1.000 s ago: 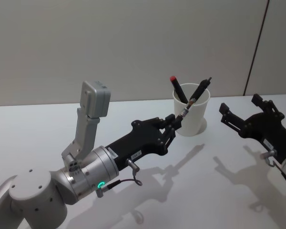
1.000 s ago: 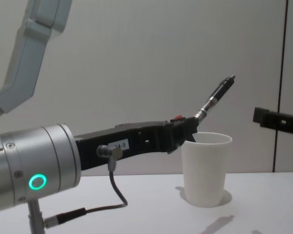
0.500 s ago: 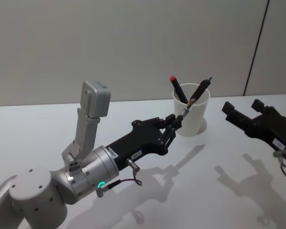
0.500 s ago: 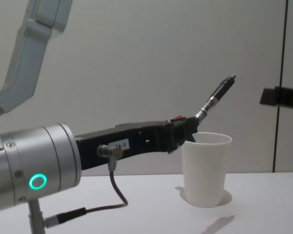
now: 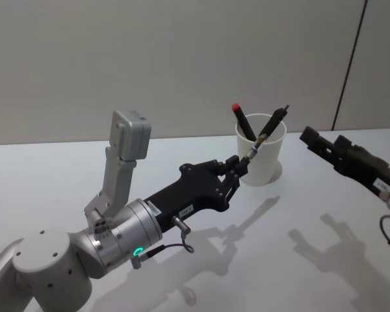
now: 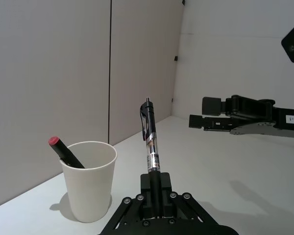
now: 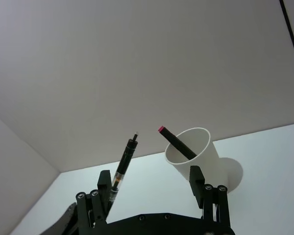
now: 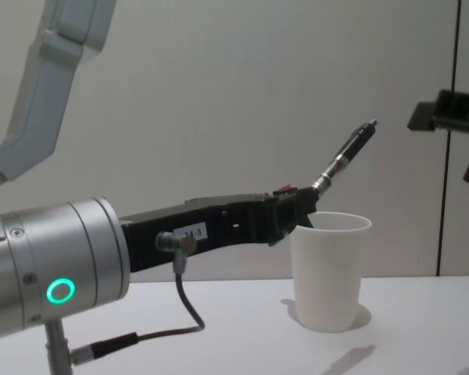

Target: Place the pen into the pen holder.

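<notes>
Left hand (image 5: 240,166): grips pen (image 5: 265,133) by its lower end, slanted beside cup (image 5: 266,168), likely for insertion. Right hand (image 5: 322,140): open, clear.

pen holder (image 5: 263,164) on table (image 5: 65,169) | marker (image 5: 244,123) in it | pen (image 5: 265,132) in front of it, seemingly outside | right gripper (image 5: 310,136) well right

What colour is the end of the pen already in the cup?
Red, on a black pen; best in the left wrist view.
</notes>
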Action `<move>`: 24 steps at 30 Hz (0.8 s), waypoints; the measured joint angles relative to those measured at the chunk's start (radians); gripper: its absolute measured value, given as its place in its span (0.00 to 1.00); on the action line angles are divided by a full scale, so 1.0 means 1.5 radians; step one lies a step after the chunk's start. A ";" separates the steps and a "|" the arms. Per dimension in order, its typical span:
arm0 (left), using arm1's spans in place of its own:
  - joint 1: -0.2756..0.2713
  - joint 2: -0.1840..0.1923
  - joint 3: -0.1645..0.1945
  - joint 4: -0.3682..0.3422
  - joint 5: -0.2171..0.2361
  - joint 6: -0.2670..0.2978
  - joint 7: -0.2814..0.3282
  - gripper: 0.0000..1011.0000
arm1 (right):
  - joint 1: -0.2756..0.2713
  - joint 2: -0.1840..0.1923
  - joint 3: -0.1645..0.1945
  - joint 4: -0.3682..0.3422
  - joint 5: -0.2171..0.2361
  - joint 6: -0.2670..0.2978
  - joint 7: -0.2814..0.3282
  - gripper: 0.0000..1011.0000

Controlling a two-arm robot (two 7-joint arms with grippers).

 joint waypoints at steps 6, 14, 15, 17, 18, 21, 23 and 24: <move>0.000 0.000 0.000 0.000 0.000 0.000 0.000 0.12 | 0.018 -0.020 -0.003 -0.001 0.056 0.023 -0.035 0.99; 0.000 0.000 0.000 0.000 0.000 0.000 0.000 0.11 | 0.038 -0.045 -0.012 0.002 0.107 0.044 -0.082 0.99; 0.000 0.000 0.000 0.000 0.000 0.000 0.000 0.12 | 0.042 -0.050 -0.015 0.004 0.115 0.047 -0.091 0.99; 0.000 0.000 0.000 0.000 0.000 0.000 0.000 0.12 | 0.045 -0.054 -0.018 0.006 0.123 0.049 -0.101 0.99; 0.000 0.000 0.000 0.000 0.000 0.000 0.000 0.12 | 0.046 -0.056 -0.019 0.006 0.125 0.050 -0.104 0.99; 0.000 0.000 0.000 0.000 0.000 0.000 0.000 0.12 | 0.052 -0.064 -0.024 0.010 0.136 0.055 -0.121 0.99; 0.000 0.000 0.000 0.000 0.000 0.000 0.000 0.12 | 0.055 -0.067 -0.027 0.012 0.140 0.056 -0.128 0.99; 0.000 0.000 0.000 0.000 0.000 0.000 0.000 0.12 | 0.058 -0.071 -0.030 0.014 0.144 0.057 -0.137 0.99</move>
